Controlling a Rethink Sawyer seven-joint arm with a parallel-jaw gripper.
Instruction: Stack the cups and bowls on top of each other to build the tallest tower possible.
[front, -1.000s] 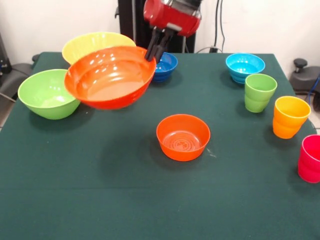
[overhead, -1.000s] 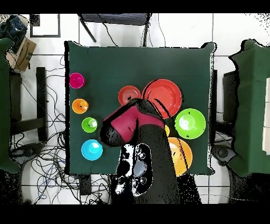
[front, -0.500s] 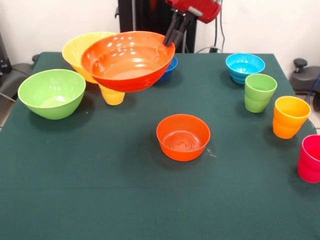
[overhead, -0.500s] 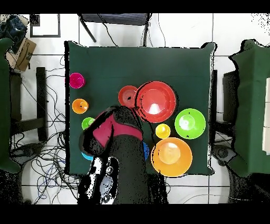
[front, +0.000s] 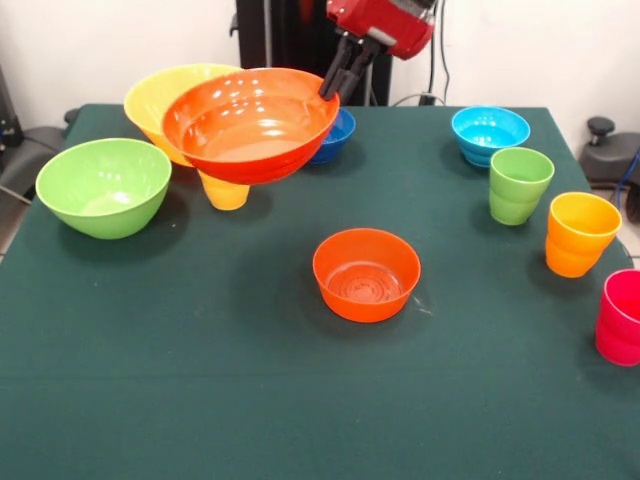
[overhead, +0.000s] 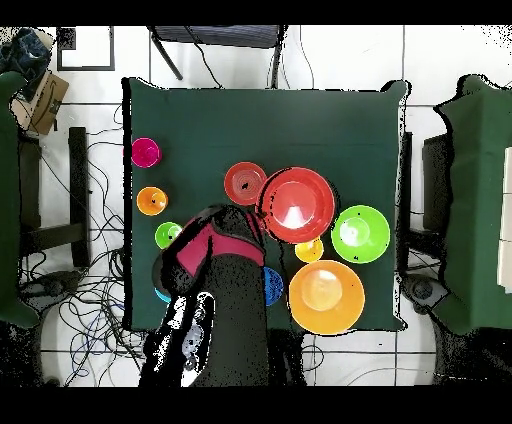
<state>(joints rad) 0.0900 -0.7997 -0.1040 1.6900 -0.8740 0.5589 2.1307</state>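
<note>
My gripper (front: 335, 85) is shut on the right rim of the large orange bowl (front: 250, 125) and holds it in the air above the table's far left part. In the overhead view the bowl (overhead: 297, 205) hangs beside the small orange bowl (overhead: 245, 183), with the gripper (overhead: 258, 222) at its rim. The small orange bowl (front: 366, 273) stands alone and empty at mid-table. A yellow cup (front: 225, 190) stands partly hidden under the held bowl. The large yellow bowl (front: 165, 92) is behind it and the large green bowl (front: 103, 185) to its left.
A small dark blue bowl (front: 338, 135) sits just behind the held bowl. At the right stand a light blue bowl (front: 490, 133), a green cup (front: 520, 185), an orange-yellow cup (front: 581, 233) and a pink-red cup (front: 622, 317) at the table's edge.
The gripper has lifted the large orange bowl and carried it rightward in the front view, levelling it and uncovering the yellow cup. In the last half second it rose slightly.
</note>
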